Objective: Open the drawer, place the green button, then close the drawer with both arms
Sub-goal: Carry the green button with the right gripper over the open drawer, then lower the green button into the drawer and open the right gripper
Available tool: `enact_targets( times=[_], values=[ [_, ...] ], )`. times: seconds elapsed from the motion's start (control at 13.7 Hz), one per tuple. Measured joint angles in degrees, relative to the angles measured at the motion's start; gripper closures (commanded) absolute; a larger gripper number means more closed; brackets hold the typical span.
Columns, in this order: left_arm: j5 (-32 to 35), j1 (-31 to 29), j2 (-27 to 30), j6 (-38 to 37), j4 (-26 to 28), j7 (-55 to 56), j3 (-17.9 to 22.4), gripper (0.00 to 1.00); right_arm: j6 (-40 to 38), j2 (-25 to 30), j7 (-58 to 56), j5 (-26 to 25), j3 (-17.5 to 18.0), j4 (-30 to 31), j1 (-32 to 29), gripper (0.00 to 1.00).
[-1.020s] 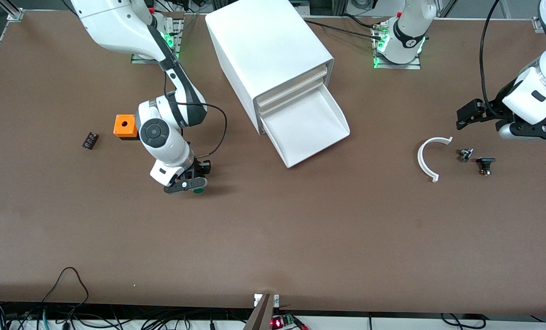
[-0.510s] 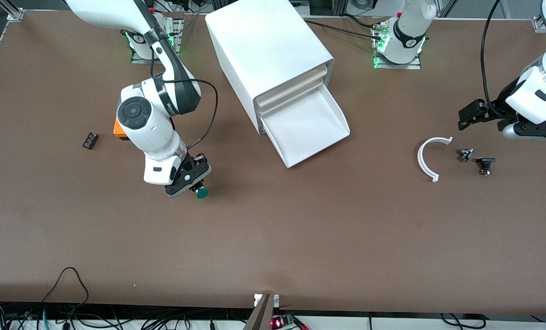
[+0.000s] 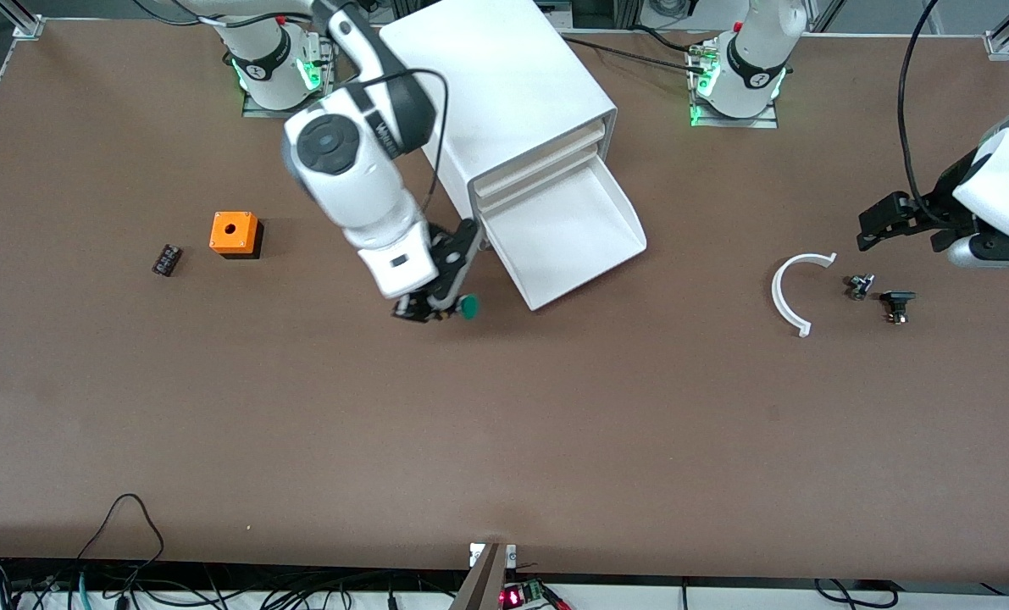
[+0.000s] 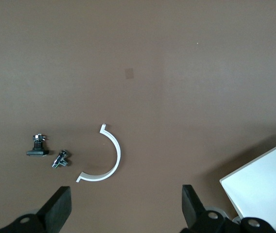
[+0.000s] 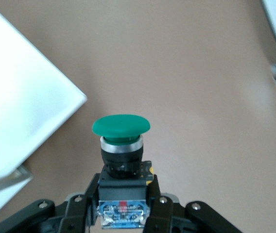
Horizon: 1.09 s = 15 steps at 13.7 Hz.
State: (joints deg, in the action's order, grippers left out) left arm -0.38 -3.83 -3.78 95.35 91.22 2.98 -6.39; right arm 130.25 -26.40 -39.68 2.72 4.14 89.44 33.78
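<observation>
Now your right gripper (image 3: 436, 307) is clamped on the button (image 3: 468, 306), pinching its black body with the green cap sticking out past the fingertips. It hangs over bare table just beside the drawer's (image 3: 568, 229) outer corner, on the side toward the right arm's end of the table. The drawer stands pulled out of the cabinet (image 3: 496, 102) and looks empty, so opening seems done and placing is the step in hand.

To do it well, you should carry the button up and over the drawer's side wall before you lower it; judging by how close the cap sits to that corner, a straight sideways push could knock the rim and shove the tray. Aim for the middle of the tray floor, not the edge, so the button cannot roll out or jam when the drawer shuts. Lower until the cap or body is close to the floor, then release; a round cap will likely roll if dropped from high up. Lift clear straight up afterwards.

Your left gripper (image 3: 902, 216) waits with its fingers (image 4: 55, 211) spread wide and holding nothing, over the table near the white arc (image 3: 792, 292) and two small parts (image 3: 881, 292) at the left arm's end.
</observation>
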Motion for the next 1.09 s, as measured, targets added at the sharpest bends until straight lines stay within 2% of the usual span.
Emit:
enact_targets(
  times=[0.44, 0.73, 1.09],
  values=[
    [0.0, -0.4, -1.2, 0.0, -0.2, 0.0, 0.5, 0.0, -8.2, -6.6, -9.3, -6.3, 0.3, -9.5, 8.8, 0.65],
    [0.0, -0.4, -1.5, 0.0, -0.2, 0.0, 0.5, 0.0, -8.2, -10.9, -11.2, -7.3, 0.2, -11.0, 13.7, 0.65],
    [0.0, -0.4, -1.8, 0.0, -0.3, 0.0, 0.5, 0.0, -8.9, -13.2, -14.3, -8.2, 0.2, -11.1, 15.7, 0.63]
  ],
)
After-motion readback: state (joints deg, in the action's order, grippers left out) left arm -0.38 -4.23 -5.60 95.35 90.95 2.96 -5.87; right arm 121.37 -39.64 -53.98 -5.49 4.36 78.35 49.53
